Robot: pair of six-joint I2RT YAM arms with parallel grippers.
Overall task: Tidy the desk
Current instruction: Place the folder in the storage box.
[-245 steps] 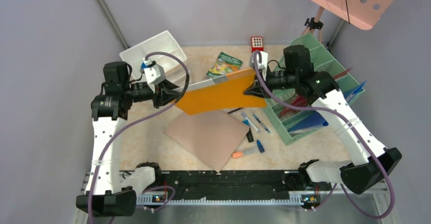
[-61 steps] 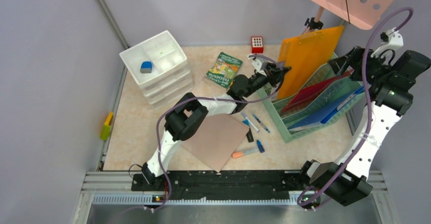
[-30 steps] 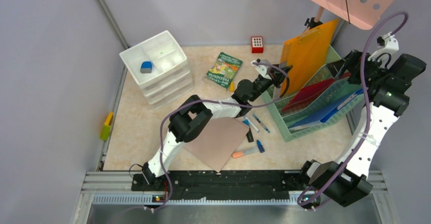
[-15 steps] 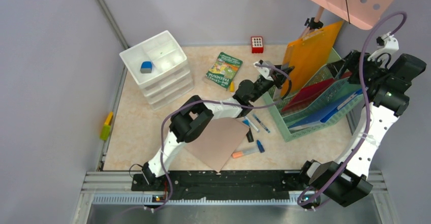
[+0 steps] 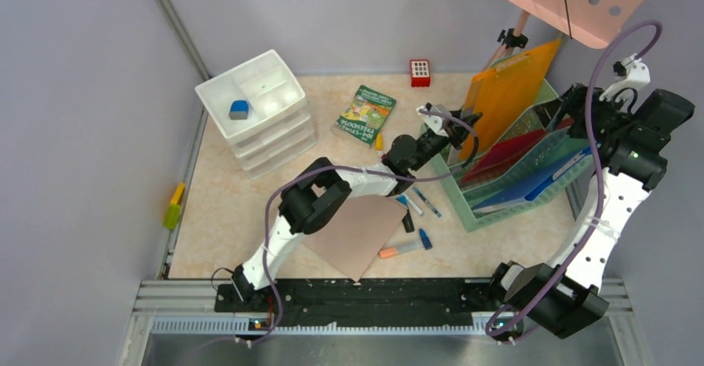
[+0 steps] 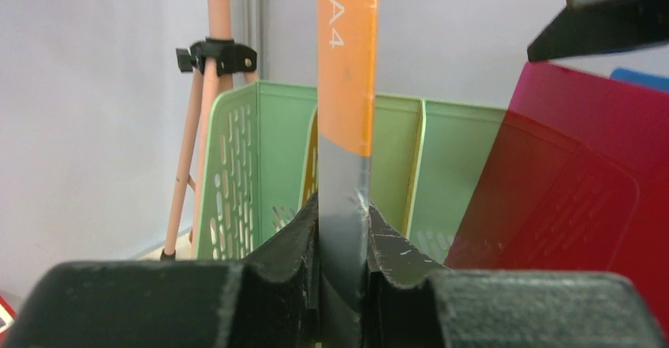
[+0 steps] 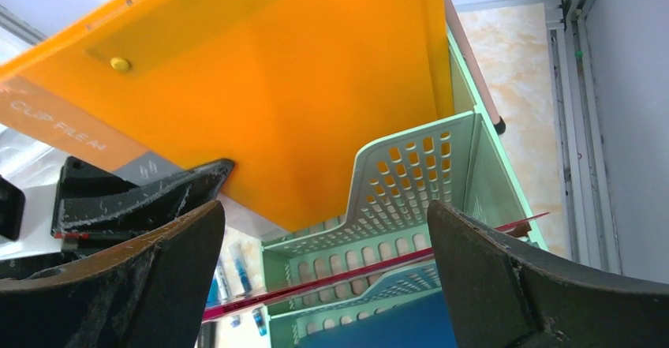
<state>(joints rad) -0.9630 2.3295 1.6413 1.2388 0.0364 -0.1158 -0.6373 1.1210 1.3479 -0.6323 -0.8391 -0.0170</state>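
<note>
Top external view, beige tabletop [image 5: 220, 204] beneath both arms, left end effector [image 6: 343, 214] clenched on upright orange clip file [image 5: 508, 84], right end effector [image 7: 325, 210] released and empty above green rack [image 5: 481, 217], file's top cropped at left wrist, its seating in rack unclear

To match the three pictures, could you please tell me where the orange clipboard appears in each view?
Top external: the orange clipboard stands upper right, at the far end of the green file rack.
Left wrist: the clipboard is edge-on, a narrow vertical strip at centre.
Right wrist: the clipboard fills the upper left with its broad face.
Shared landmark: the green file rack, seen in all three.
</note>
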